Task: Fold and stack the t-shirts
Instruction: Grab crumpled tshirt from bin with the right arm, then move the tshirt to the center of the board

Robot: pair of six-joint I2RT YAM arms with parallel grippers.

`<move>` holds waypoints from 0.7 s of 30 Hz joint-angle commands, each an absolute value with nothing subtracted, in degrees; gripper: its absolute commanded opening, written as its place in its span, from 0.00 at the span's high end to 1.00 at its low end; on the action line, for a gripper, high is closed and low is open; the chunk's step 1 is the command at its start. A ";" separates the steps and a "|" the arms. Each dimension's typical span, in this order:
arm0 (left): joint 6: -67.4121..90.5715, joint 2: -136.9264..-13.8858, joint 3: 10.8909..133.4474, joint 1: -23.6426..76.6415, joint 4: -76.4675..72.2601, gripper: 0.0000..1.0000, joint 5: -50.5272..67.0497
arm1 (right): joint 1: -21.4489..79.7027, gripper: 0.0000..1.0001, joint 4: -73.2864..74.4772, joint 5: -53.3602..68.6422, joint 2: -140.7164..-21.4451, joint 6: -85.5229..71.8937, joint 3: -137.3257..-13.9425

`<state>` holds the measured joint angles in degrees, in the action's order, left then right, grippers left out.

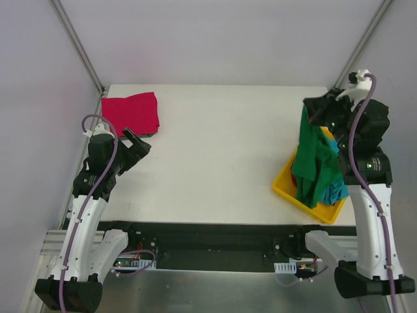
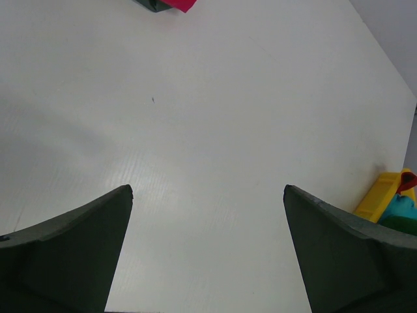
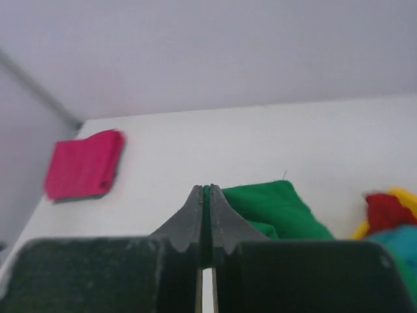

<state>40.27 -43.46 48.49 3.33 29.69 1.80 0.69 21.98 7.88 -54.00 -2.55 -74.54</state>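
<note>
A folded magenta-pink t-shirt [image 1: 131, 113] lies at the far left corner of the table; it also shows in the right wrist view [image 3: 83, 164] and its edge in the left wrist view [image 2: 174, 4]. My right gripper [image 1: 307, 109] is shut on the green t-shirt [image 1: 315, 163] and holds it hanging above the yellow bin [image 1: 287, 184]. In the right wrist view my gripper [image 3: 206, 190] pinches the green cloth [image 3: 273, 205]. The teal-blue t-shirt [image 1: 337, 192] and a red t-shirt [image 3: 387, 210] lie in the bin. My left gripper [image 1: 137, 144] is open and empty over bare table [image 2: 207, 189].
The yellow bin stands at the table's near right edge, also seen in the left wrist view [image 2: 379, 198]. White walls with metal frame posts [image 1: 77, 43] enclose the table's back and sides.
</note>
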 commanded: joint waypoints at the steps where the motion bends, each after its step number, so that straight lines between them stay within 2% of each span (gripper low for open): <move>1: 41.48 -42.63 47.37 3.43 28.92 0.01 4.92 | 17.63 0.99 21.27 10.55 -59.13 5.35 -90.93; 9: 41.57 -40.79 45.88 3.43 28.83 0.01 8.26 | 37.68 0.99 23.11 12.92 -82.49 11.60 -122.66; 13: 41.31 -38.94 44.39 3.43 29.00 0.01 8.88 | 41.57 0.99 25.13 7.49 -92.53 11.08 -139.71; 15: 41.22 -37.54 43.42 3.51 28.92 0.01 9.05 | 41.57 0.99 24.00 1.97 -92.82 10.55 -138.01; 21: 39.99 -34.19 42.63 3.43 30.67 0.01 5.28 | 38.78 0.99 20.74 -20.99 -79.57 9.85 -106.76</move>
<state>41.06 -36.34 43.16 3.33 30.04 7.25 41.60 23.79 -3.36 -89.91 9.96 -121.25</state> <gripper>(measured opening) 0.990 0.028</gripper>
